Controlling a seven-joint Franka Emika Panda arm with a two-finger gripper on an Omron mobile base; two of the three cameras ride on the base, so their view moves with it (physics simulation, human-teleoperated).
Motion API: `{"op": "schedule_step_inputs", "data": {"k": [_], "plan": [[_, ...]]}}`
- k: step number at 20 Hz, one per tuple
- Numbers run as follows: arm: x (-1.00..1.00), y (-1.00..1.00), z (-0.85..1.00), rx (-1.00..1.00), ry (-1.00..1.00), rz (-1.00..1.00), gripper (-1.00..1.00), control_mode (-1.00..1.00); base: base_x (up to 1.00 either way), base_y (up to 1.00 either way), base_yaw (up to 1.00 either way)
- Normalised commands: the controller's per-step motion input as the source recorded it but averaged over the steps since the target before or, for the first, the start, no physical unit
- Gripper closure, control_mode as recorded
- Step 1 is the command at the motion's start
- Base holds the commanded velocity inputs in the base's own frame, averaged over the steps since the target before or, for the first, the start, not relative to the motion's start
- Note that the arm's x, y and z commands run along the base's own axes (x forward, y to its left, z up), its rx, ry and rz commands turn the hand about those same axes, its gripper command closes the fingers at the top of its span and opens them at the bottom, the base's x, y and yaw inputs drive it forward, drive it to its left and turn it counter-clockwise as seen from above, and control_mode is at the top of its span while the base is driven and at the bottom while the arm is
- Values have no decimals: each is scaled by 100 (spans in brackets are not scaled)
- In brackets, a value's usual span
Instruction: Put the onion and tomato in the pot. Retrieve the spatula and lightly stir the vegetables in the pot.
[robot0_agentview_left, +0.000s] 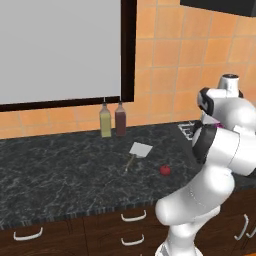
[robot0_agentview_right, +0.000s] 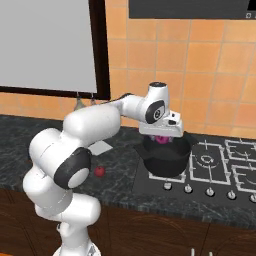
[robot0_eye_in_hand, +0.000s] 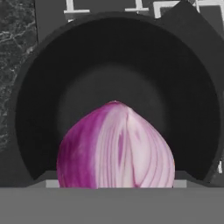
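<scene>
Gripper (robot0_agentview_right: 161, 138) points straight down over the pot (robot0_agentview_right: 166, 156), jaws spread wide around a purple onion (robot0_eye_in_hand: 116, 148).

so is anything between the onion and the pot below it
Nothing visible. The onion sits at the tool directly above the pot, whose dark inside looks bare. The tomato lies off on the counter.

Text check | I read no lettering, labels, brands or numbers anywhere | two bottles (robot0_agentview_left: 112, 120): no legible label | stove knobs (robot0_agentview_right: 188, 188): markings too small to tell | pot (robot0_agentview_right: 166, 158): plain, unmarked
</scene>
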Motion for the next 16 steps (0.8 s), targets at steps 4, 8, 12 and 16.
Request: {"op": "schedule_step_inputs", "data": {"k": [4,8,12,16], "plan": [[12,-28,-66,0,2,0,100,-100,0,0,0],[0,-18,-53,1,0,0,100,-100,0,0,0],[0,11,-41,0,0,0,100,-100,0,0,0],[0,14,-18,0,0,0,-100,-100,0,0,0]]}}
